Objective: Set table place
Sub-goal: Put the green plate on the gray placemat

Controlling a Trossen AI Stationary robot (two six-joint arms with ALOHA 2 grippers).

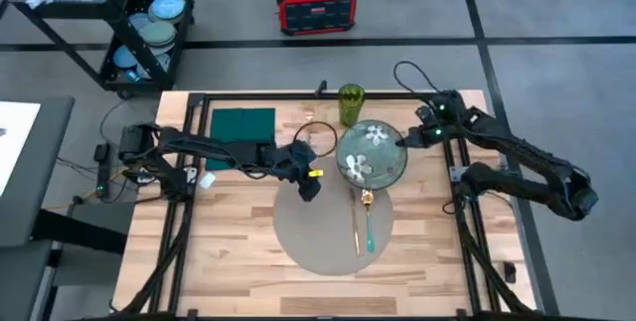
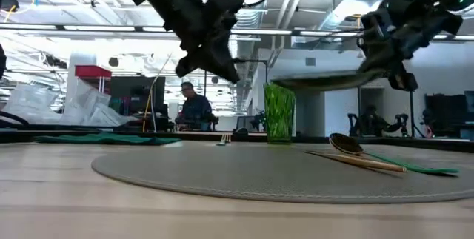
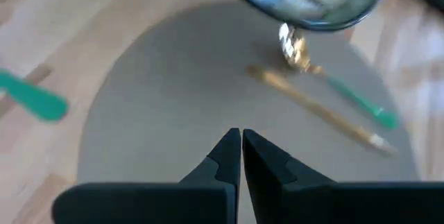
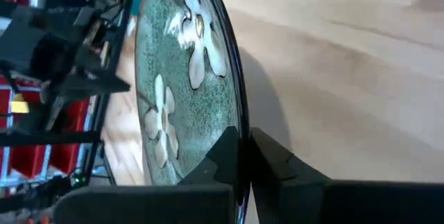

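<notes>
The round grey placemat (image 1: pixel 323 224) lies flat on the wooden table (image 1: pixel 229 251). On its right part lie a gold spoon with a green handle (image 1: pixel 368 224) and a gold utensil (image 1: pixel 355 224). A grey-green floral plate (image 1: pixel 373 152) hangs above the placemat's far right edge, with my right gripper (image 1: pixel 405 140) shut on it. My left gripper (image 1: pixel 306 180) hovers shut over the placemat's far left part (image 3: pixel 187 92), holding nothing. My right gripper pinches the plate's rim (image 4: pixel 232 99) between its two fingers, one on the flowered face and one on the underside. It comes level from the table's right side at the plate's right edge. The plate (image 2: pixel 326 82) is lifted clear, nearly level.
A green ribbed glass (image 1: pixel 350 102) stands at the far edge behind the plate. A dark green napkin (image 1: pixel 241 124) lies at the far left. A green-handled piece (image 3: pixel 35 100) lies on the wood beyond the placemat's far edge. A shelf cart (image 1: pixel 149 23) stands beyond the table.
</notes>
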